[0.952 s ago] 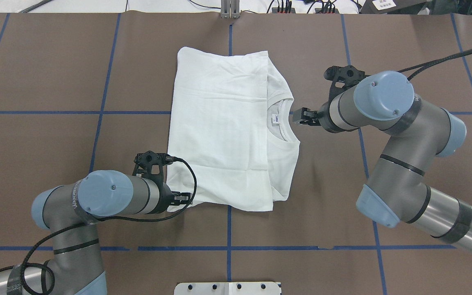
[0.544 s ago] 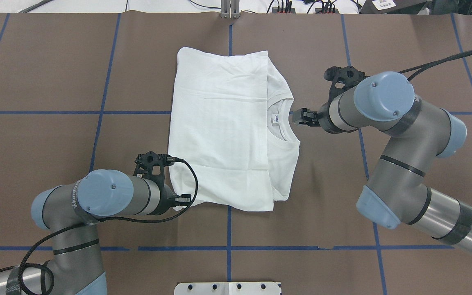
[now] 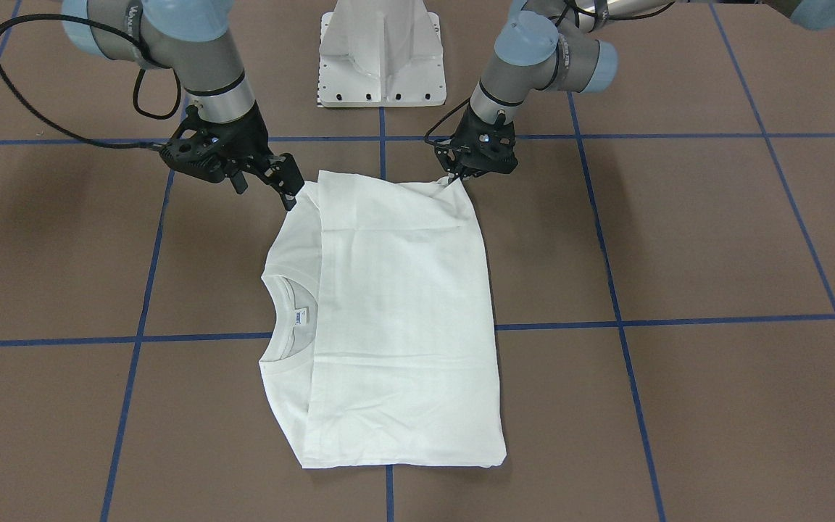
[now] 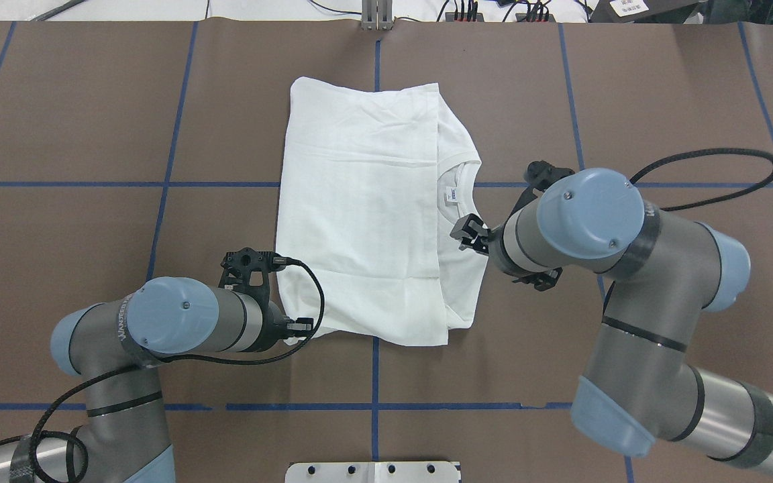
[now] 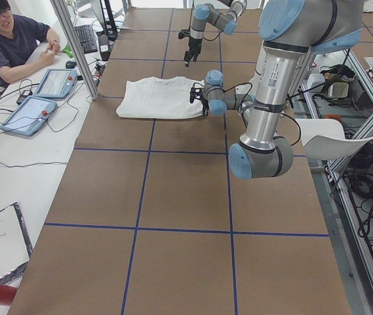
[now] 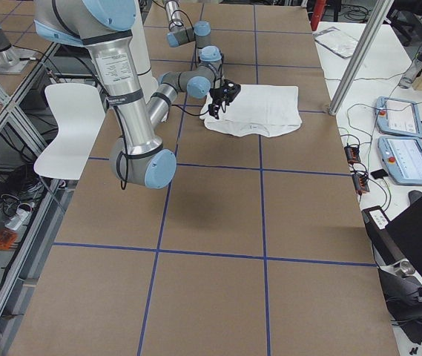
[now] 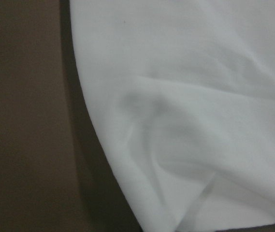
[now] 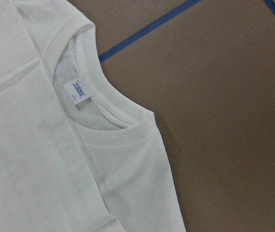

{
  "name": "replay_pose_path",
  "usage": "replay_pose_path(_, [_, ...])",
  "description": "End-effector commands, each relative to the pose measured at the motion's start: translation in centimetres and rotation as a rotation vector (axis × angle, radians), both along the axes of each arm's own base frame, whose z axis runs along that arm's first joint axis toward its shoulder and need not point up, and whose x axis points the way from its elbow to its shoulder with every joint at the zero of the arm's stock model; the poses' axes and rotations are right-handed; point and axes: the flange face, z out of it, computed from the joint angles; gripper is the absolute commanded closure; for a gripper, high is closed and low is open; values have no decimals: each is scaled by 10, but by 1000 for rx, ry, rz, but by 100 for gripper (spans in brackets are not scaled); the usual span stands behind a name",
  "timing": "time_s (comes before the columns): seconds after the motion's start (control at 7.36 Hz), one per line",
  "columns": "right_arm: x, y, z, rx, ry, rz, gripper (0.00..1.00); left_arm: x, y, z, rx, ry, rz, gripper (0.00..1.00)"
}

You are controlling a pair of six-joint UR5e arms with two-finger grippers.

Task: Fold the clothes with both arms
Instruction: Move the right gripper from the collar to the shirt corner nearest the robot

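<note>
From my screens, the white T-shirt (image 4: 366,215) lies folded flat in the middle of the brown worktop (image 4: 91,121). Its plain side is up, and its collar (image 8: 107,99) and small label (image 8: 80,92) are turned toward the right arm's side.

The left gripper (image 3: 452,176) is down at the hem-side corner nearest the robot, closed on the cloth. In the front-facing view that corner is drawn up into a small peak at the fingertips, and the left wrist camera is filled with bunched white fabric.

The right gripper (image 4: 464,233) hangs with its jaws apart over the shoulder edge, just on the robot's side of the collar. Its wrist camera looks down on collar, label and shoulder. It does not touch the cloth.
</note>
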Motion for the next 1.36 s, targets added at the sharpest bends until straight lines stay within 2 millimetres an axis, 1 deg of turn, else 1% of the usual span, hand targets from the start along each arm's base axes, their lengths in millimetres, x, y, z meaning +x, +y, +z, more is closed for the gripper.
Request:
replay_pose_path(0.0, [-38,44,-2,-185,-17,117,1,-1,0,-1,1,3,-1,100])
replay_pose_path(0.14, [-53,55,4,-210,-5,140,1,-4,2,-8,3,19,6,100])
replay_pose_path(0.41, [-70,66,5,-210,4,159,1,-13,7,-22,-4,52,33,100])
replay_pose_path(0.54, [-80,70,10,-208,13,182,1,-13,7,-22,-4,52,33,100])
replay_pose_path(0.68, [-89,68,12,-180,23,207,1,-13,7,-21,-4,51,33,100])
replay_pose_path(0.82, [-100,65,15,-188,36,218,2,-13,7,-22,-4,52,33,100])
replay_pose_path(0.95, [-103,65,16,-184,43,220,3,-13,7,-21,-4,51,33,100])
replay_pose_path(1.09, [-108,74,20,-171,51,217,3,-13,7,-21,-4,51,33,100])
replay_pose_path(1.22, [-110,78,23,-164,59,218,4,-13,7,-21,-4,51,33,100])
